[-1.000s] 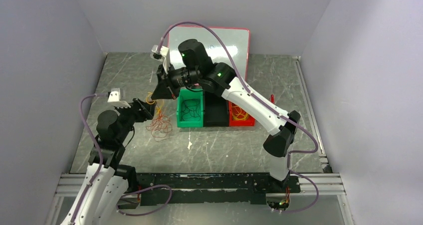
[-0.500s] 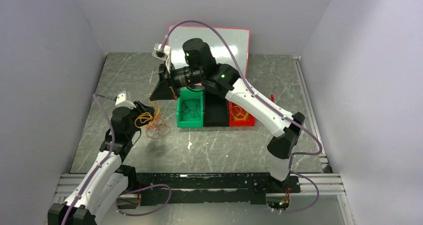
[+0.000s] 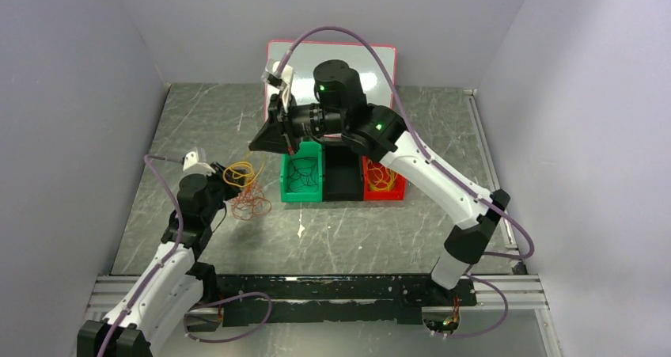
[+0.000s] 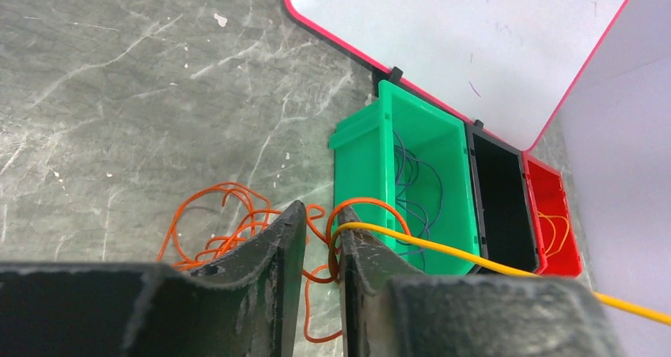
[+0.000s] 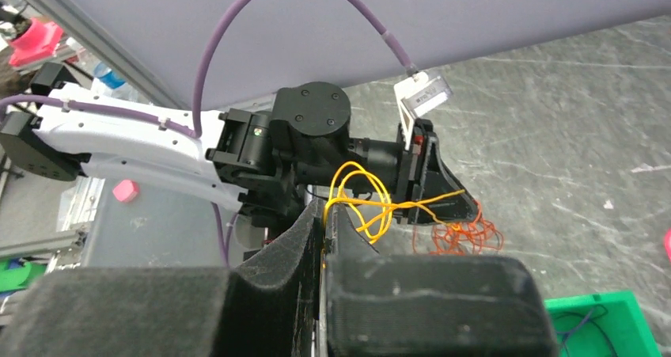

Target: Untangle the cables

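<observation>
- Top external view: the tangle of orange-red cables sits on the counter just left of the green bin. A yellow cable is up in the air right above the pile, strung between my two arms.
- Left wrist view: the left tool hangs right over the orange-red loops, jaws nearly together with only a slit showing. The yellow strand meets the inner edge of one finger, but honestly I can't tell if it's pinched or just lying against it.
- Right wrist view: the right tool is clenched on the yellow cable. The strand bunches in slack loops just beyond the fingertips, between them and the other arm.
- Handling, my guess: this stuff is thin, wiry and weighs nothing, so it'll spring back into loops and hook its neighbours. Yank it and I'd expect the whole pile to come along.
- I'd take hold of one single strand on a free stretch, away from the crossings, deep in the pads so it doesn't slip out, then pull the two ends apart slowly.
</observation>
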### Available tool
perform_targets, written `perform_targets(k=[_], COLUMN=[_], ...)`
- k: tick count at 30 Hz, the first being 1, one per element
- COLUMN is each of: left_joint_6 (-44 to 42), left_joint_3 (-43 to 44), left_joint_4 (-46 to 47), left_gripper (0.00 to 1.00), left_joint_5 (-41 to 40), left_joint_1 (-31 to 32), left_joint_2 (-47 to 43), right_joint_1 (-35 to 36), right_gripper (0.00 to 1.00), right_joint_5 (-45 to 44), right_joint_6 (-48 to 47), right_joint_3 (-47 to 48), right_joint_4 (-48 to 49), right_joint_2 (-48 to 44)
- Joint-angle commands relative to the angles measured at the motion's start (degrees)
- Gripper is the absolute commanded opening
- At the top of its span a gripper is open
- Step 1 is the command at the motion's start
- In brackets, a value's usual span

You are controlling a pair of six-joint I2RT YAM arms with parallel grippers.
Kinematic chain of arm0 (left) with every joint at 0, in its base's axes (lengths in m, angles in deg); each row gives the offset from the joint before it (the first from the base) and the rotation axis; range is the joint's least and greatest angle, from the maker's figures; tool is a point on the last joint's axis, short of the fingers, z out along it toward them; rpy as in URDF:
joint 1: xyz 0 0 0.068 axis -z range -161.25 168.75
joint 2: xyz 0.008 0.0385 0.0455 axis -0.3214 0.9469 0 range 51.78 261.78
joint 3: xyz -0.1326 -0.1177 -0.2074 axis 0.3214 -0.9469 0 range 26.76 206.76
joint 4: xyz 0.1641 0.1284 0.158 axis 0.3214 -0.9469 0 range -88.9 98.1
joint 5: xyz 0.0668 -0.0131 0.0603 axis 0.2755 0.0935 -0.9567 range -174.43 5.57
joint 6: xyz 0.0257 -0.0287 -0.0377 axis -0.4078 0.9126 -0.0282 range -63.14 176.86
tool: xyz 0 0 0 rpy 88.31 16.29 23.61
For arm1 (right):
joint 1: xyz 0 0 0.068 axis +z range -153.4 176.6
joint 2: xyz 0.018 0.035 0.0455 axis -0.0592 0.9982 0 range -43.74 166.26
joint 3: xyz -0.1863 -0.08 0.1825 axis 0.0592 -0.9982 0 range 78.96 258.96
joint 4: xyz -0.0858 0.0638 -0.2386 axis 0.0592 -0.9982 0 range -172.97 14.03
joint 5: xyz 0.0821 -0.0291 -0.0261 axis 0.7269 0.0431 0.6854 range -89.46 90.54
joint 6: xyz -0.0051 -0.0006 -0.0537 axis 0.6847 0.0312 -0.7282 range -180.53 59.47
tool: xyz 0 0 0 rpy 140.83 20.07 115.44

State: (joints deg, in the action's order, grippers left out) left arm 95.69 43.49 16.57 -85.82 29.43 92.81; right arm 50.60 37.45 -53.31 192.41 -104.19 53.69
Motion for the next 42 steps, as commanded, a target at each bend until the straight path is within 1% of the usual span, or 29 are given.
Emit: perform_targets(k=[1,5,9,12,15,20,23,26,30,34,38,42], left_joint_6=[-0.24,-0.24,-0.22,-0.28,-0.24,-0.35,-0.82,-1.44,-1.36,-1.19,-1.46,-1.98], left_joint_3=[-2.95,-3.02,-2.94,-2.85,-3.01,-2.81,-2.08,-1.47,-1.6,-1.88,-1.47,-0.84], left_joint_4=[-3.62,-4.37,-4.53,-4.85,-5.07,-5.61,-6.42,-7.21,-6.83,-6.11,-6.48,-7.04], left_gripper=[0.24,0.22,0.21,0.19,0.18,0.12,0.1,0.12,0.15,0.15,0.15,0.15], left_joint_5=[-3.32,-3.58,-3.5,-3.28,-3.12,-2.89,-3.01,-3.04,-2.13,-1.43,-1.59,-1.82], left_joint_1=[-0.3,-0.48,-0.72,-0.96,-1.22,-1.79,-2.12,-2.82,-4.0,-4.76,-5.18,-5.57], left_joint_2=[0.76,0.07,-0.04,-0.14,-0.64,-1.55,-1.9,-1.86,-1.44,-0.86,-0.39,-0.17], right_joint_1=[0.22,0.17,0.23,0.14,0.1,0.06,0.06,0.07,0.06,0.09,0.11,0.1], right_gripper=[0.0,0.0,0.0,0.0,0.0,0.0,0.0,0.0,0.0,0.0,0.0,0.0], right_joint_5=[-2.52,-11.77,-27.09,-36.18,-38.15,-38.38,-39.87,-45.68,-55.69,-64.68,-71.34,-75.81], right_joint_6=[-0.72,-1.77,-2.16,-2.48,-3.08,-3.09,-3.51,-5.24,-8.66,-13.15,-16.98,-19.84], right_joint_3=[-1.44,-6.18,-13.01,-14.84,-14.81,-15.69,-17.2,-18.85,-21.51,-23.93,-25.47,-27.13], right_joint_4=[9.27,12.66,16.45,15.88,14.39,13.95,14.16,14.64,16.26,18.28,20.29,22.77], right_joint_2=[-8.35,-13.46,-18.67,-20.47,-20.8,-21.61,-22.86,-25.84,-31.68,-37.78,-43.25,-48.41])
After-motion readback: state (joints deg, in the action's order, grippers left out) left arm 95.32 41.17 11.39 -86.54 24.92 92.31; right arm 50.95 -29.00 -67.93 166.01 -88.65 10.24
